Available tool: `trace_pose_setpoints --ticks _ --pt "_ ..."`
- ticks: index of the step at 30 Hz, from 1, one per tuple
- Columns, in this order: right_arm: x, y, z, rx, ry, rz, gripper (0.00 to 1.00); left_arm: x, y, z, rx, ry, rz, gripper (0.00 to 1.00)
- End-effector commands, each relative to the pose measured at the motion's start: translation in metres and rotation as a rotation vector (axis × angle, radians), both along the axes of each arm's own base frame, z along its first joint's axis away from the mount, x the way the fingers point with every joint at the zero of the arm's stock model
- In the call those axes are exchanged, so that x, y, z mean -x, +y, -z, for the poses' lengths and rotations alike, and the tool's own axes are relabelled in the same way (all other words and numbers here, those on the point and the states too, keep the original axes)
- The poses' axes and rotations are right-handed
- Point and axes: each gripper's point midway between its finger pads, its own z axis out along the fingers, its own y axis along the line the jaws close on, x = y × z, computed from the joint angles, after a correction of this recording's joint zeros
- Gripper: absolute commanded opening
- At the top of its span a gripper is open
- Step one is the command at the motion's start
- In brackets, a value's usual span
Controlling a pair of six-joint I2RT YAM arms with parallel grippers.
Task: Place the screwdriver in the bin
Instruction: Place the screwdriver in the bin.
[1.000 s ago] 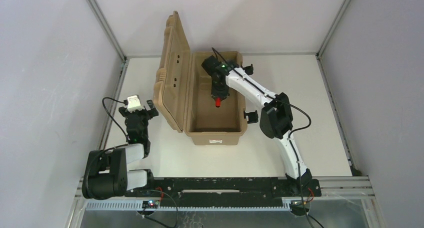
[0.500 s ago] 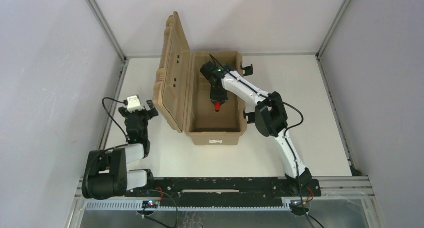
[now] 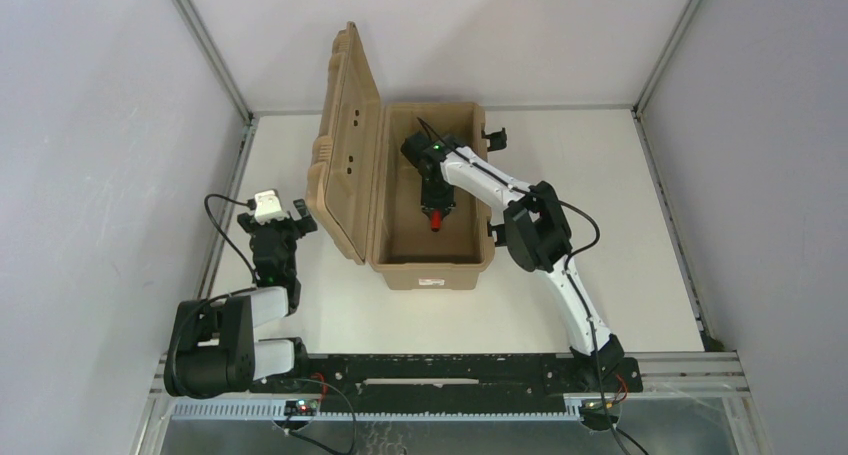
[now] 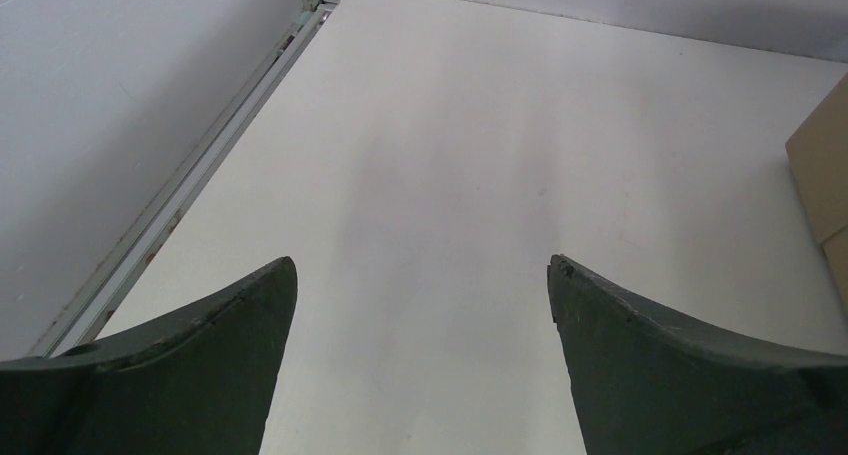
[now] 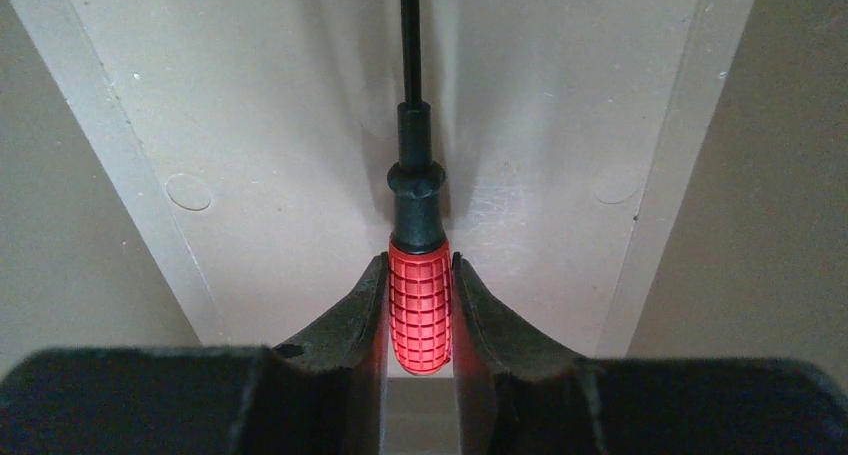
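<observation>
The tan bin (image 3: 432, 271) stands open in the middle of the table, its ribbed lid (image 3: 345, 145) raised on the left. My right gripper (image 3: 436, 215) reaches down inside the bin and is shut on the screwdriver's red handle (image 5: 420, 308). In the right wrist view the thin dark shaft (image 5: 409, 35) points away over the bin's floor (image 5: 300, 105), and the right gripper (image 5: 419, 267) holds the handle between both fingers. The red handle also shows in the top view (image 3: 436, 218). My left gripper (image 3: 291, 218) is open and empty over bare table, left of the bin.
The bin's black latches (image 3: 493, 134) stick out on its right side. A white label (image 3: 432, 282) is on the near end. Metal frame rails (image 3: 225, 205) run along the table's left edge. The bin's corner shows at the right of the left wrist view (image 4: 825, 165).
My right gripper has moved lower and a little nearer inside the bin, carrying the screwdriver. The right elbow has shifted left. The left arm has not moved.
</observation>
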Motion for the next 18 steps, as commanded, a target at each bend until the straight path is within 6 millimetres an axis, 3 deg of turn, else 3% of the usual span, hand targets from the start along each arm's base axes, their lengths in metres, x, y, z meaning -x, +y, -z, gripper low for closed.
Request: trace_pose_setpoints --ticks 1,11,18 --pt "-0.003 0.001 0.002 -0.016 -0.002 -0.007 0.33 -0.002 0.002 -0.011 -0.016 -0.035 -0.003 1.0" --pt "-0.005 0.002 0.001 -0.035 -0.004 -0.012 0.47 -0.002 0.002 -0.01 -0.016 -0.034 -0.003 1.0" --pt "-0.011 0.004 -0.027 -0.075 -0.056 -0.017 0.52 -0.002 0.001 -0.011 -0.016 -0.035 -0.002 1.0"
